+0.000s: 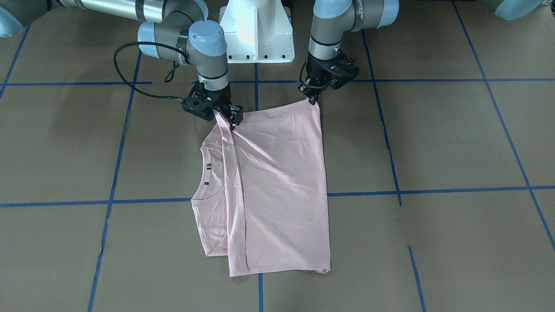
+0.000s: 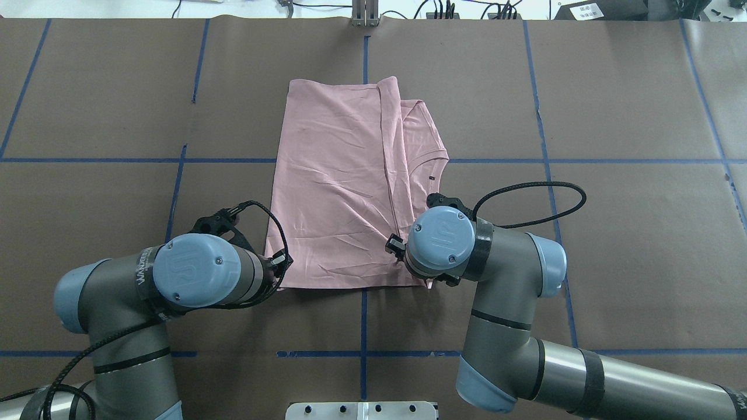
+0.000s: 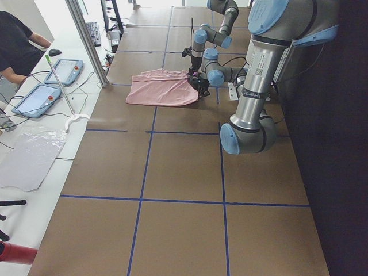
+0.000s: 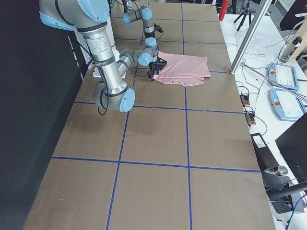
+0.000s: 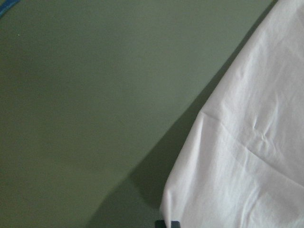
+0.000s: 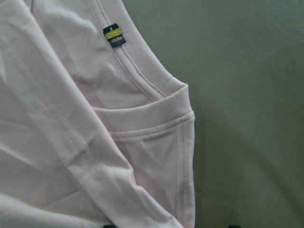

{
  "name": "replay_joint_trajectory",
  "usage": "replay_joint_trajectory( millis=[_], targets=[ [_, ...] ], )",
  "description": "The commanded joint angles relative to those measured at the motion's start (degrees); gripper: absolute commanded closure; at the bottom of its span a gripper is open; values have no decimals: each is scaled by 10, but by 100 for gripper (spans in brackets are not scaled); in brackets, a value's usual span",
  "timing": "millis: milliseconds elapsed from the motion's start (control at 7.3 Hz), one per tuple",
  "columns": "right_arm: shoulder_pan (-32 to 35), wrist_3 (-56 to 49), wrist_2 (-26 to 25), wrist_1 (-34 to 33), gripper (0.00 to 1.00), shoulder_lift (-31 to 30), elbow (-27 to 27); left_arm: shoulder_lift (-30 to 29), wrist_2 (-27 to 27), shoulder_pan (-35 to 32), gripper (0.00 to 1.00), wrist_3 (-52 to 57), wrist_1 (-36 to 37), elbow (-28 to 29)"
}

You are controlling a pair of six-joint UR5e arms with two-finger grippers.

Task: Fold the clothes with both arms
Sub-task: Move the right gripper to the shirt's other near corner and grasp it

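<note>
Pink cotton showed in both wrist views, so I started at the fingertips. At the near-left corner of the T-shirt (image 1: 282, 182), the left hand (image 1: 311, 99) was pinched shut on the cloth. Its wrist view showed the fabric rising off the brown surface (image 1: 433, 143) with a shadow beneath. The right hand (image 1: 233, 119) sat at the other near corner, where a stitched edge crossed over the neckline. Its fingertips were largely hidden, but it was still open, just starting to close on the cloth.

Beyond the hands, the shirt lay flat in the middle of the surface, already folded into a rough rectangle. The collar (image 1: 204, 190) and its small neck tag (image 6: 114, 35) peeked out on the robot's right side, and no print showed.

I judged this to be the start of another fold: one corner gripped, the other about to be, the near edge barely raised. The next move would call for lifting both corners together, level and evenly spaced, then carrying them over to the far edge. Uneven pace could skew the fold or drag the lower layer.
</note>
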Motion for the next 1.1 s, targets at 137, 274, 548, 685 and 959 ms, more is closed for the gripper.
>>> replay_joint_trajectory(
  millis=[137, 274, 548, 685, 959],
  targets=[
    [0, -2, 4, -1, 100, 0, 1, 0, 0, 1, 100, 0, 0, 0],
    [0, -4, 4, -1, 100, 0, 1, 0, 0, 1, 100, 0, 0, 2],
    [1, -5, 6, 1, 100, 0, 8, -1, 0, 2, 100, 0, 0, 2],
    [2, -4, 5, 1, 100, 0, 20, -1, -1, 2, 100, 1, 0, -1],
    [4, 2, 5, 2, 100, -15, 72, 0, -1, 7, 100, 15, 4, -23]
  ],
)
